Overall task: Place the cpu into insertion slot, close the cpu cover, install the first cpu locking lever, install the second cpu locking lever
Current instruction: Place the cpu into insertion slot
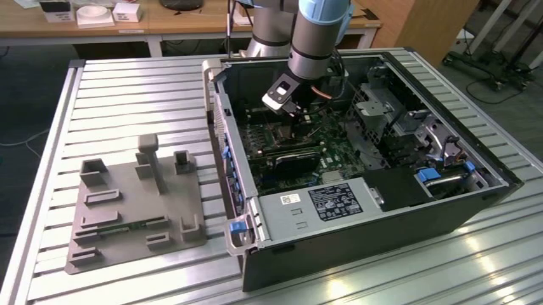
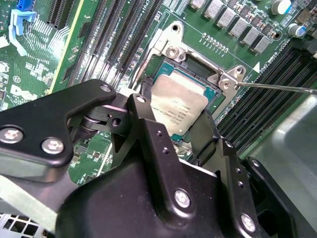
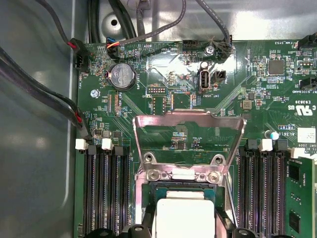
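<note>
Down inside the open PC case [image 1: 382,235] on the slatted counter [image 1: 127,101] – arm reaches in from above in the exterior view, end effector [image 1: 284,107] low over the green mobo. Grey fixture tray [image 1: 127,210] sits on the counter toward the exterior view's left, well apart from the case.

Second wrist view: black fingers [image 2: 151,139] set wide, clamped on two opposite edges of the cpu [image 2: 179,101], so the end effector is gripping the chip. Cpu w/ silver top facing up, right over the insertion slot [image 2: 195,67]; dark socket frame shows past its far edge. Can't tell if it's fully seated or just above the contacts.

First wrist view: cpu cover [image 3: 188,120] not closed – stands swung up on its hinge at the far edge of the socket, board visible thru its window. Cpu sits just below that hinge, btwn the fingertips.

Thin locking lever [image 2: 277,88] sticks out sideways from the socket corner over the memory slots [image 2: 119,39], not latched. Memory slots flank the socket on both sides. Round coin battery [image 3: 122,76] beyond the cover.
</note>
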You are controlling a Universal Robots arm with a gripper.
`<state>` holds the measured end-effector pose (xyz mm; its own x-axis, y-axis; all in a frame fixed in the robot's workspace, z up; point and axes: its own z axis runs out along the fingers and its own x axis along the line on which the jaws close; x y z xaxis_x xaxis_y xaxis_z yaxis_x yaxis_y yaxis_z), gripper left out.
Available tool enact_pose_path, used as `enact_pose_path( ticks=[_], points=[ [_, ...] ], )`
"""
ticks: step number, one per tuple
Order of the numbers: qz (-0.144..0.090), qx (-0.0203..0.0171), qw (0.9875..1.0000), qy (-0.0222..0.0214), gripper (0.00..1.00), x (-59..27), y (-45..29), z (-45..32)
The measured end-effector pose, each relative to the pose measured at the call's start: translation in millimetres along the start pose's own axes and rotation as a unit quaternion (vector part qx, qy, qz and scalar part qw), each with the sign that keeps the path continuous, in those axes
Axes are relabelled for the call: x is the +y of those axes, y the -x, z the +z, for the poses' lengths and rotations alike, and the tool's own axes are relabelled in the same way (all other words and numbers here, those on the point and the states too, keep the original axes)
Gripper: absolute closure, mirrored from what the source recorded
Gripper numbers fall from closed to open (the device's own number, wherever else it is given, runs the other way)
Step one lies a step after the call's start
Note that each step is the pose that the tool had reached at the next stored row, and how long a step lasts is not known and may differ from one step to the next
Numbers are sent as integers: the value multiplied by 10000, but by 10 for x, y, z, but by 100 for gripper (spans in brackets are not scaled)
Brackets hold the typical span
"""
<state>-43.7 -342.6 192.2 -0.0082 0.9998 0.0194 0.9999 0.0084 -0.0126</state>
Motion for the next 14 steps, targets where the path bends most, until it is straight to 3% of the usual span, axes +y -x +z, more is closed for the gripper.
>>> enact_pose_path(
  ticks=[4, 5, 14],
  points=[
    [0, 2, 10000, 1, 45, 0, -1, 2],
    [0, 1, 10000, 1, 38, 0, 0, 2],
    [2, 1, 10000, 1, 38, 1, -5, 4]
  ],
)
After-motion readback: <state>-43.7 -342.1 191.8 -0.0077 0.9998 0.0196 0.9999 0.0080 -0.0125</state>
